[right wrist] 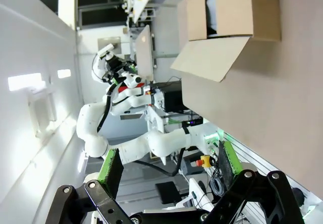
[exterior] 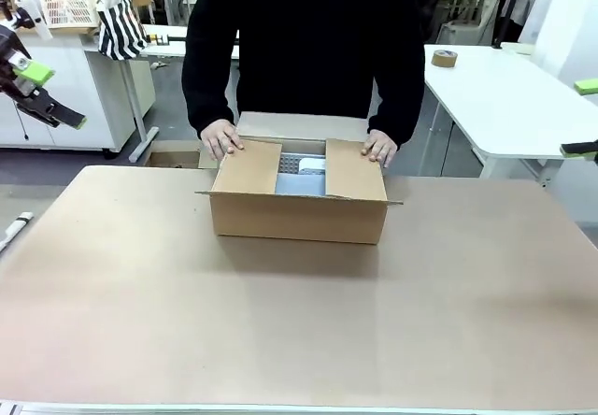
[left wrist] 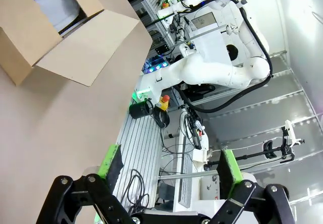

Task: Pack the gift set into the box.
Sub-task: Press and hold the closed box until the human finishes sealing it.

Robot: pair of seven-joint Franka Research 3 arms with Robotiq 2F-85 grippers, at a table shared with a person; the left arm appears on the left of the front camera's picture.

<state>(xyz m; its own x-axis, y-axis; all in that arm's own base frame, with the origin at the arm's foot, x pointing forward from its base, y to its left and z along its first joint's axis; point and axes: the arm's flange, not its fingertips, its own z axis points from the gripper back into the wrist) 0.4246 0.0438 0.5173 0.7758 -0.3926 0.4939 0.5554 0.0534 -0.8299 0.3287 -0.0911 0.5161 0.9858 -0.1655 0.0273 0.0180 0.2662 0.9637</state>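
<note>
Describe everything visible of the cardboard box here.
The shallow brown corrugated cardboard box sits upright on the brown tabletop, near the person. Its two side flaps are folded inward, with a gap showing the grey-silver gift set inside; the near flap splays outward. A person's hand rests on one side flap, another hand on the other.

Grey gift set [exterior: 301, 174] lies inside brown box [exterior: 297, 216].

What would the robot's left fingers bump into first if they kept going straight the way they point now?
Likely the right arm's base, by the red stop button; nothing shows between it and the open fingers, though depth is unclear.
</note>
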